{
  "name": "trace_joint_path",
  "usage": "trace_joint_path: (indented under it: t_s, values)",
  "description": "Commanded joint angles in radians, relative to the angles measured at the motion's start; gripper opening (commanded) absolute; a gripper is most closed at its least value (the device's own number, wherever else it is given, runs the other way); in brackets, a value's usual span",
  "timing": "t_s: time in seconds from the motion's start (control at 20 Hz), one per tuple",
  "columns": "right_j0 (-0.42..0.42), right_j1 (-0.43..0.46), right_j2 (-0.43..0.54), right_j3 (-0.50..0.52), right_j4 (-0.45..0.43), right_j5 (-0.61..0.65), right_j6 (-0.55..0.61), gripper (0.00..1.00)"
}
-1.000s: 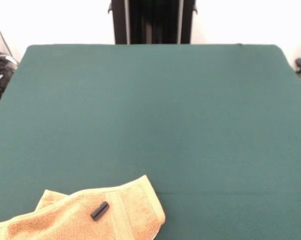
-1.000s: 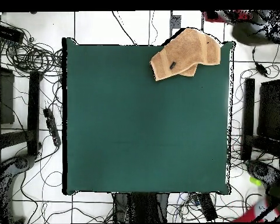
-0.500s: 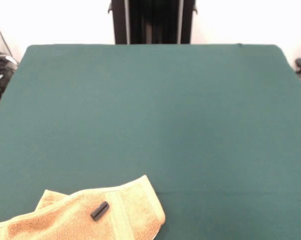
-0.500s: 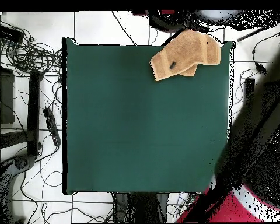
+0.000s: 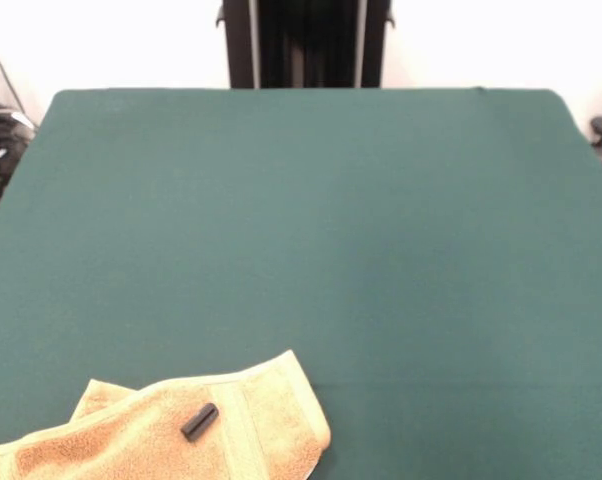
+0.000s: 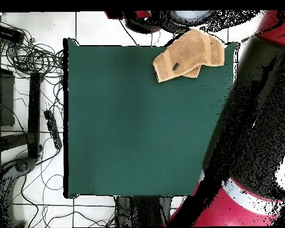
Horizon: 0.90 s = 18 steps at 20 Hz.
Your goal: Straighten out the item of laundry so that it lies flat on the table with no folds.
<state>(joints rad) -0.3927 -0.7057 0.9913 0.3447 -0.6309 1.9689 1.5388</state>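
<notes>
Where the front view meets its bottom edge, the golden-orange towel [image 5: 151, 430] is seen at the near left corner of the counter [image 5: 311, 220]. Part of the towel is cut off by the bottom edge of that view. It is not laid out flat. It is bunched up, and a second layer is seen sticking out from under its far left side. A ribbed band [image 5: 243, 420] is seen running across the towel near its right end. That end is rounded and a little curled.

A small black cylinder [image 5: 199, 421] is laid on top of the towel, just left of the band. It is tilted, and it is touching the cloth.

When the scene is seen from above, the towel [image 6: 189, 54] is found by the top right corner of the green counter [image 6: 139, 130], with one side reaching past the counter's edge. The black cylinder [image 6: 176, 66] shows there as a small dark mark on the cloth.

The rest of the counter is covered only by its dark green cloth.

From above, the big red and black arm [image 6: 257, 119] is seen along the right side, close beside the towel. The gripper cannot be picked out, so it cannot be told if it is open or closed.

Many wires [image 6: 26, 53] are seen on the white floor around the counter.
</notes>
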Motion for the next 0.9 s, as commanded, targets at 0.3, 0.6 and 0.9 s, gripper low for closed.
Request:
trace_joint_path:
  t_s: [0.3, 0.6, 0.9]
  values:
    - [0.094, 0.039, -0.07, 0.06, -0.047, 0.055, 0.283, 0.0]
    - [0.157, 0.031, -0.107, 0.04, -0.103, 0.046, 0.339, 0.0]
    - [0.201, 0.046, -0.112, -0.005, -0.165, 0.085, 0.352, 0.0]
